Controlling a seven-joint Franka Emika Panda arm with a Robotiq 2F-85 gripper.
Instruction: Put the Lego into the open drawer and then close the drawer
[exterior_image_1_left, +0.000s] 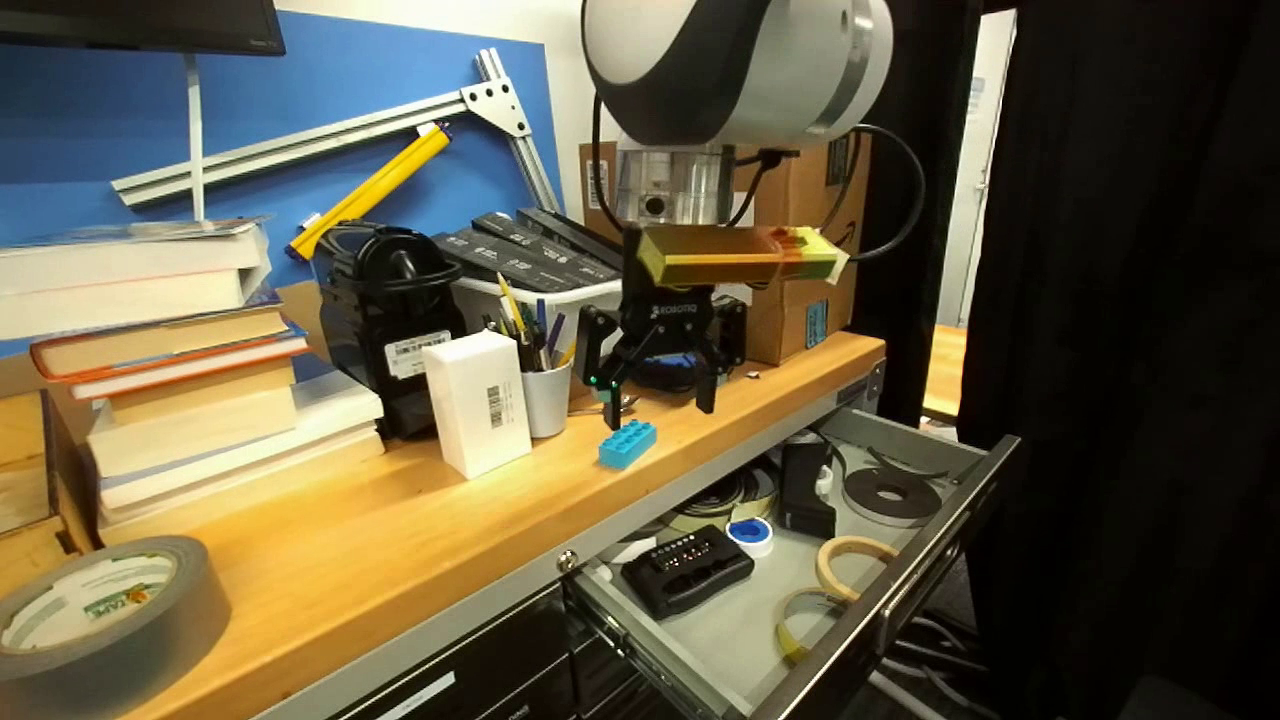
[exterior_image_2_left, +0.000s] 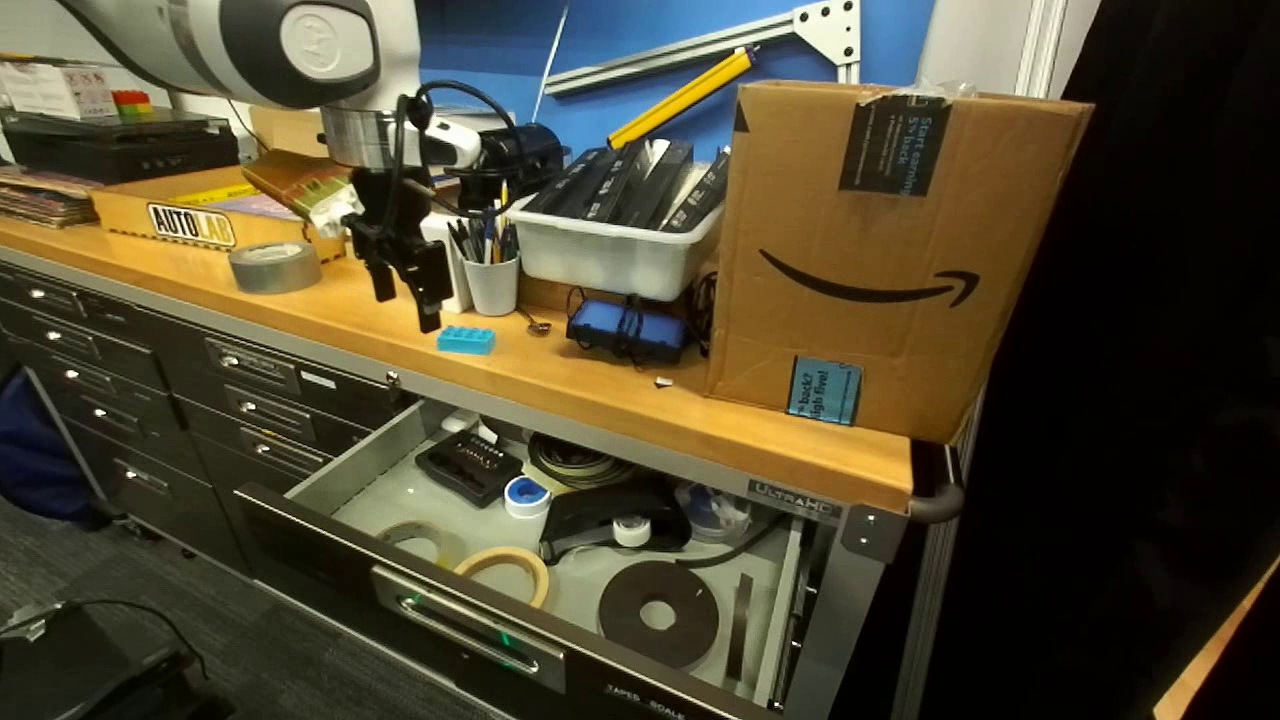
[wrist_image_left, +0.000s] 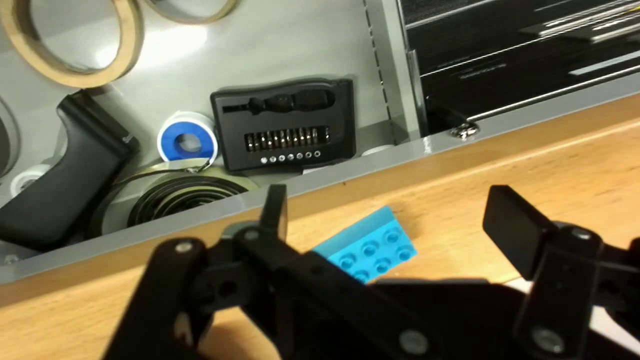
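The Lego, a bright cyan-blue block, lies on the wooden bench top near its front edge in both exterior views (exterior_image_1_left: 628, 444) (exterior_image_2_left: 466, 341). It also shows in the wrist view (wrist_image_left: 372, 245), its lower left part hidden by a gripper finger. The black gripper is open and empty, pointing down above the bench by the Lego, in both exterior views (exterior_image_1_left: 659, 408) (exterior_image_2_left: 408, 308). In the wrist view the two fingers of the gripper (wrist_image_left: 390, 215) stand wide apart, with the Lego below between them. The drawer (exterior_image_1_left: 730, 630) (exterior_image_2_left: 370, 510) is pulled open below the bench edge; part of it shows in the wrist view (wrist_image_left: 280, 45).
The drawer holds tape rolls, a black bit set (wrist_image_left: 285, 125) and a black tape dispenser (exterior_image_2_left: 610, 518). A white box (exterior_image_1_left: 478, 402) and pen cup (exterior_image_1_left: 547, 400) stand behind the Lego. A dark-blue object (exterior_image_2_left: 625, 328) and cardboard box (exterior_image_2_left: 900, 250) stand farther along the bench.
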